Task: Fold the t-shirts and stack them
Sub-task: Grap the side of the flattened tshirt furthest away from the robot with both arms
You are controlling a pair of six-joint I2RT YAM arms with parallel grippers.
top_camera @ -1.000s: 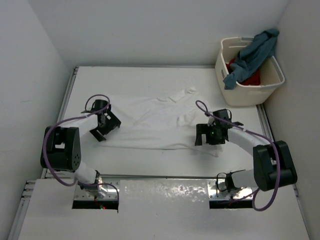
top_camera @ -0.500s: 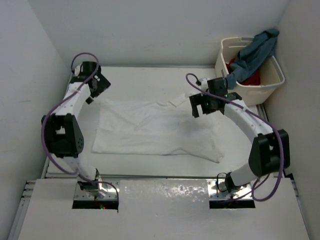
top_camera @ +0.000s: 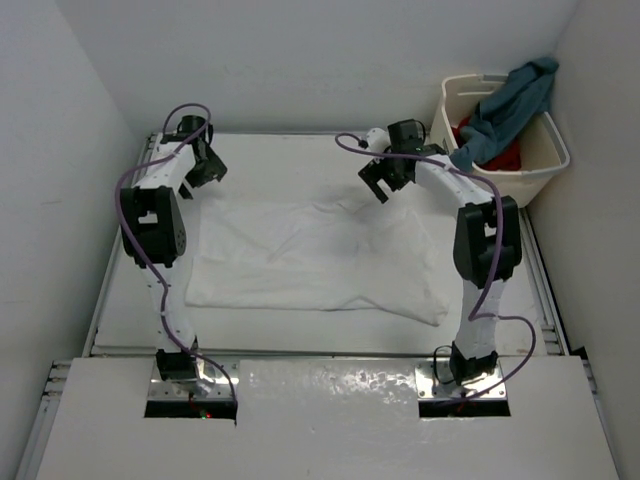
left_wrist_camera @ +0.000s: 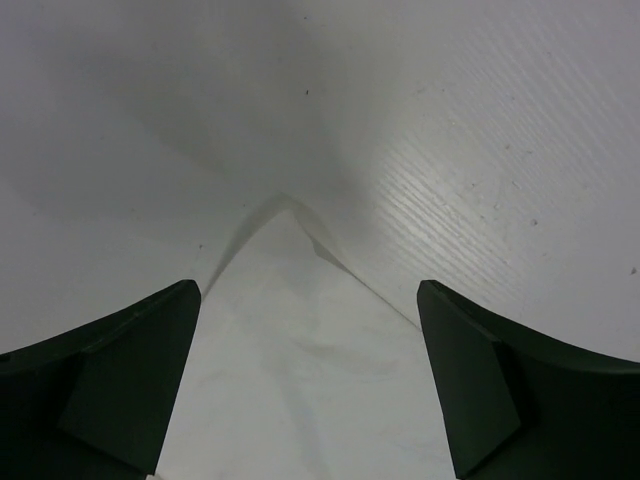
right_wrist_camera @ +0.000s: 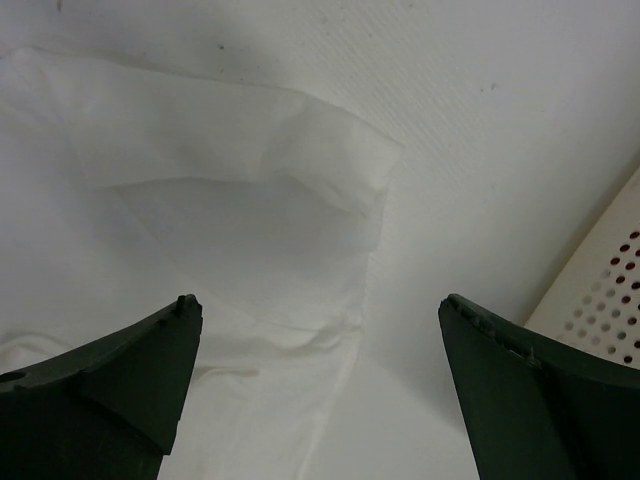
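Progress: early. The white t-shirt [top_camera: 310,255] lies spread flat across the middle of the worktop [top_camera: 300,150], not yet folded, and there is no stack.
Left to do: the blue-grey t-shirt [top_camera: 505,105] hangs over the rim of the laundry basket [top_camera: 540,170] at the far right corner, with the red t-shirt [top_camera: 500,158] inside it. All three appear to need folding and stacking.
Left arm: stretched far, its left pincer [top_camera: 205,170] poised above the white shirt's far left corner.
Left pincer state: jaws wide, nothing between them.
Right arm: extended far, its right pincer [top_camera: 380,180] over the shirt's far right sleeve, near the basket.
Right pincer state: jaws wide, empty.
Likely step: gripping the far edge for a fold.
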